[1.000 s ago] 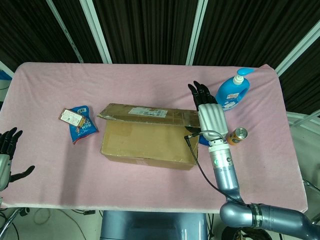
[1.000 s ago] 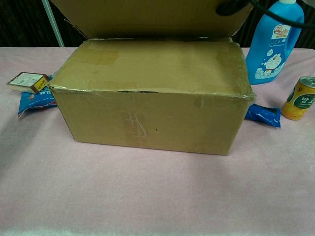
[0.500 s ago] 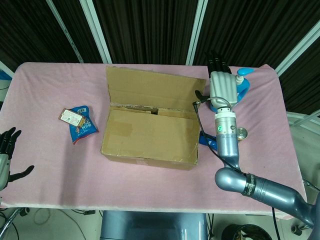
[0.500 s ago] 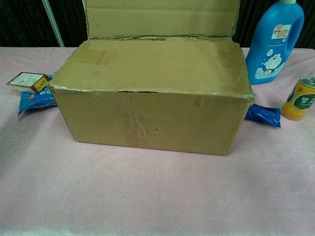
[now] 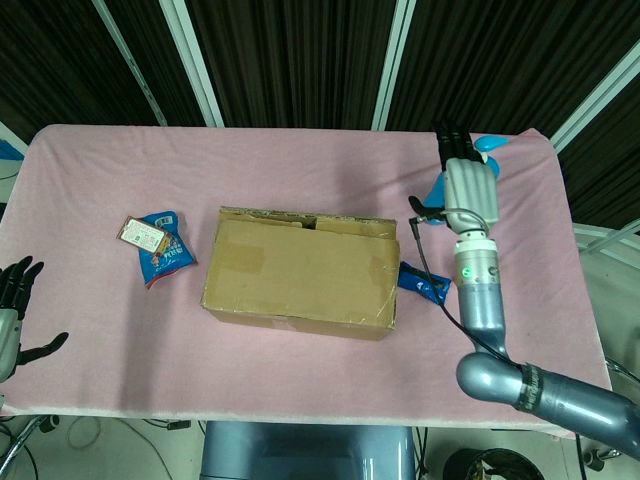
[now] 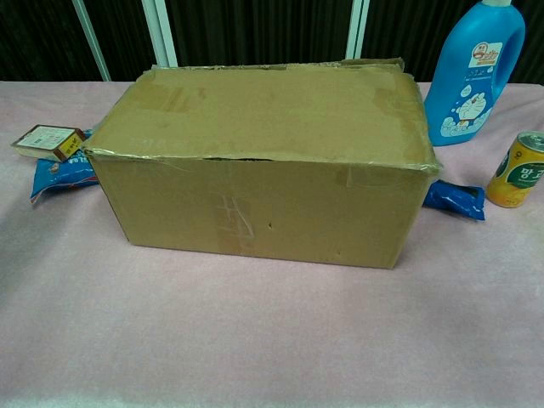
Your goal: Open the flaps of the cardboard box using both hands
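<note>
- Cardboard box [image 5: 298, 272] sits mid-table, long axis running left to right, near flap [image 6: 263, 115] lying flat over the top.
- Right hand [image 5: 467, 180] hovers past the box's right end by the blue bottle [image 6: 473, 70], fingers extended, holding nothing; it's clearly the nearer one.
- Left hand [image 5: 14, 305] waits over the table's left end, fingers spread, empty, well apart from the box.
- Half a second ago the rear flap stood upright; now it's folded back out of sight, and the right hand has drifted further right.

You've got a pink-clothed worktop [image 5: 300, 160]; behind it a dark corrugated wall [image 5: 290, 50] with white struts [image 5: 390, 60].
</note>
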`<state>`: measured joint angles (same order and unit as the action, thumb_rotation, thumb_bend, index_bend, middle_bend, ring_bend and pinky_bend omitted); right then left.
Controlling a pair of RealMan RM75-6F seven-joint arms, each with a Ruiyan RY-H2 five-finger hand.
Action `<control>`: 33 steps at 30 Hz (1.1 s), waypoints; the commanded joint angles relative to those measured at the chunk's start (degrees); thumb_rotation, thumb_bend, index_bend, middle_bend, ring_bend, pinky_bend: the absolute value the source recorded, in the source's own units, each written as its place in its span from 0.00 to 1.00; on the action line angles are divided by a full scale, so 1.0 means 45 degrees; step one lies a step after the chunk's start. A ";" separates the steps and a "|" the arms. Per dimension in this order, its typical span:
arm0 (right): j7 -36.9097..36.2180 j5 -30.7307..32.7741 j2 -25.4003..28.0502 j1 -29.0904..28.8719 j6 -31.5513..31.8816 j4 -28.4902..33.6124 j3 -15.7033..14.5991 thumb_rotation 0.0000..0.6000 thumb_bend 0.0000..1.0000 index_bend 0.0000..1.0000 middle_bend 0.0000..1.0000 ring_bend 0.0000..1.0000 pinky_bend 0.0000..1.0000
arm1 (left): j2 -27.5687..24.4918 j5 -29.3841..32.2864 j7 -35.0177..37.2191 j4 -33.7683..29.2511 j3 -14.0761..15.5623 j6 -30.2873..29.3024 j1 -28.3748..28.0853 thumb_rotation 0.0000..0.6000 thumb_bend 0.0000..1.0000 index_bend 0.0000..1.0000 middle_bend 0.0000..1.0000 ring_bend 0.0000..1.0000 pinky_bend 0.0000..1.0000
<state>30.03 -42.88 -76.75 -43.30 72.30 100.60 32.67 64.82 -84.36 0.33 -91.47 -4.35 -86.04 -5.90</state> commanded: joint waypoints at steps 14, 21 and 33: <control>-0.3377 -0.6211 0.2993 0.6219 0.3060 0.0584 -0.5607 1.00 0.21 0.00 0.00 0.00 0.23 | -0.0119 -0.0283 -0.1136 -0.0479 0.0132 0.0155 -0.0167 1.00 0.10 0.00 0.00 0.00 0.00; -0.4805 -0.7510 0.2015 0.6820 0.3671 -0.2030 -0.6138 1.00 0.25 0.00 0.00 0.00 0.23 | -0.0887 -0.0221 -0.2174 -0.2015 -0.0212 0.1338 -0.1093 1.00 0.30 0.00 0.00 0.00 0.00; -0.6327 -0.8227 0.1264 0.6947 0.3598 -0.3484 -0.6123 1.00 0.26 0.00 0.00 0.00 0.23 | -0.2055 0.2850 -0.3745 -0.3869 -0.2746 0.6125 -0.5253 1.00 0.79 0.05 0.08 0.03 0.16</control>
<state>1.74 -79.85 -70.95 -12.15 88.62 85.10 5.08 56.48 -75.96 -13.75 -108.20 -13.40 -63.29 -24.83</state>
